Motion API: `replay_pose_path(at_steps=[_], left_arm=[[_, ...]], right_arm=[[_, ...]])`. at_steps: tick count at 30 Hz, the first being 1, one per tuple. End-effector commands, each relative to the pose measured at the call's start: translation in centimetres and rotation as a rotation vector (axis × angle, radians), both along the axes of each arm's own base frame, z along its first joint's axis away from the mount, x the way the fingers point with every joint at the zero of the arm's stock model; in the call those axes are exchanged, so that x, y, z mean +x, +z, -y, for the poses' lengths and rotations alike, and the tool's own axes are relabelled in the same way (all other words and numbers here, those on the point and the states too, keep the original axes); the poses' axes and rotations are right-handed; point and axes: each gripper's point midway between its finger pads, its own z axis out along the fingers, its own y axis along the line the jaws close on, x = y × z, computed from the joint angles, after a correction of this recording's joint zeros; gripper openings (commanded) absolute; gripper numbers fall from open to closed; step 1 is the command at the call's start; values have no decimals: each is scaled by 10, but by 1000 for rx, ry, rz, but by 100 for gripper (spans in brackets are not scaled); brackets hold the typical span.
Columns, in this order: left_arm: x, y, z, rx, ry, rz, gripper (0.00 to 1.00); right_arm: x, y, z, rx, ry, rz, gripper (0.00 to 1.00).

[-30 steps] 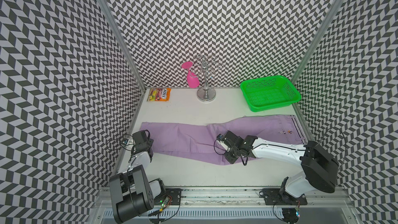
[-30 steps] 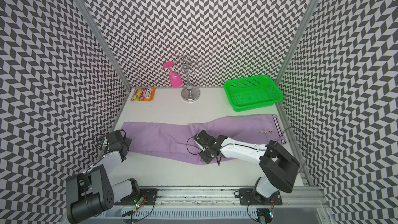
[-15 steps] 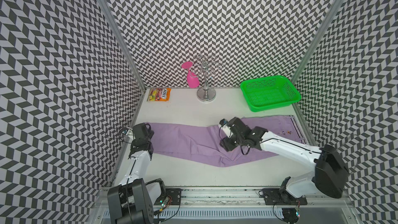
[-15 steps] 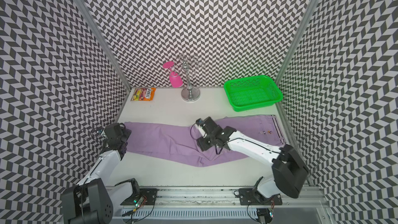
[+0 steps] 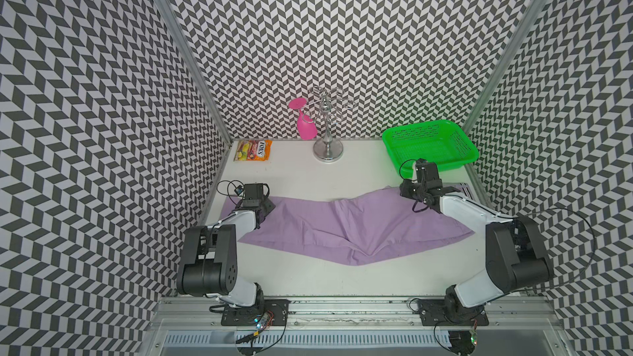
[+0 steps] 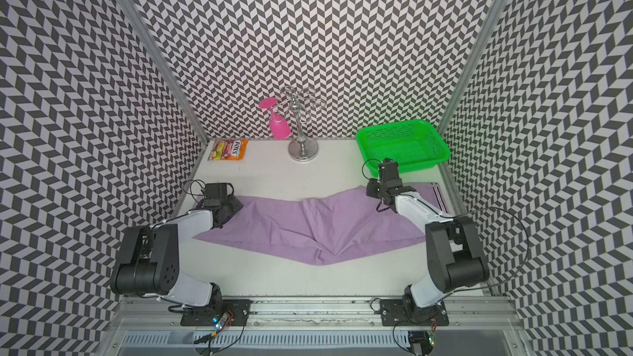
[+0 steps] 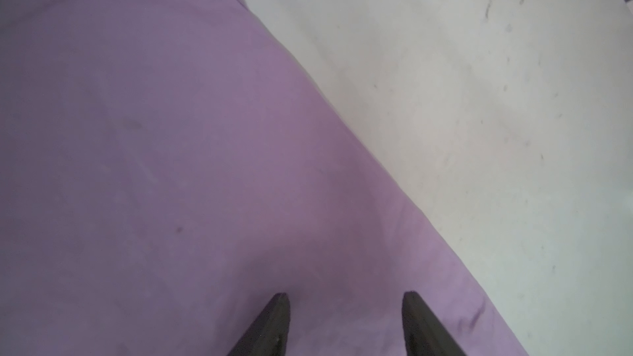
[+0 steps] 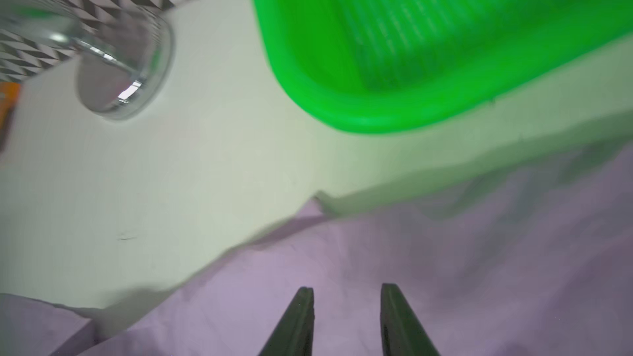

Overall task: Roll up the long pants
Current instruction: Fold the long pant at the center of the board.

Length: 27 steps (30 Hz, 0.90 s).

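The long pants (image 5: 342,231) lie unrolled and mostly flat across the middle of the white surface (image 5: 359,279), reaching from near the left wall to the right edge, with a shallow bend midway that points toward the front rail. The striped waistband trim (image 5: 466,189) peeks out at the right end, just behind the right arm. The left hand (image 7: 346,297) hovers over the leg end, close to the cloth's far edge; its two dark fingers (image 7: 274,323) stand apart with nothing between them but lilac fabric below (whether the tips touch the cloth cannot be told). The right hand (image 8: 346,291) sits over the far edge of the pants near the waist end, its fingers also apart and gripping nothing, though set closer together than the left pair. Just beyond it stands the green basket (image 5: 452,164), apart from the cloth. At the back wall stands a chrome glass rack (image 5: 328,150) with a pink glass (image 5: 306,128) hanging upside down from it, and a snack packet (image 5: 253,150) lies in the back left corner.
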Motion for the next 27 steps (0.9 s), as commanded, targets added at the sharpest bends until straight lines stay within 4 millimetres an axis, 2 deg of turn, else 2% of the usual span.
replay_pose_path(at_steps=[1, 4, 10, 14, 17, 21, 22, 24, 27], left_arm=[[-20, -1, -37, 25, 125, -2, 57], [-37, -6, -60, 13, 232, -5, 57], [-49, -14, -85, -37, 366, 5, 58], [-52, -19, -101, -49, 415, -3, 59], [-52, -26, -103, -95, 432, 10, 59], [-44, -16, -112, -58, 426, 21, 59], [-41, -8, -115, -37, 425, 50, 59], [-26, 6, -110, -36, 346, 126, 61], [-5, 22, -102, 18, 270, 130, 65]], right_arm=[[13, 0, 26, 78, -156, 62, 36], [12, -9, 52, 127, -269, 68, 37], [14, -28, 100, 228, -490, 65, 37], [11, -50, 143, 290, -649, 23, 37], [9, -57, 173, 317, -736, 24, 37], [11, -51, 209, 302, -814, 68, 37], [16, -46, 213, 315, -806, 84, 37], [31, -39, 204, 356, -726, 92, 37], [48, -25, 170, 427, -599, 114, 37]])
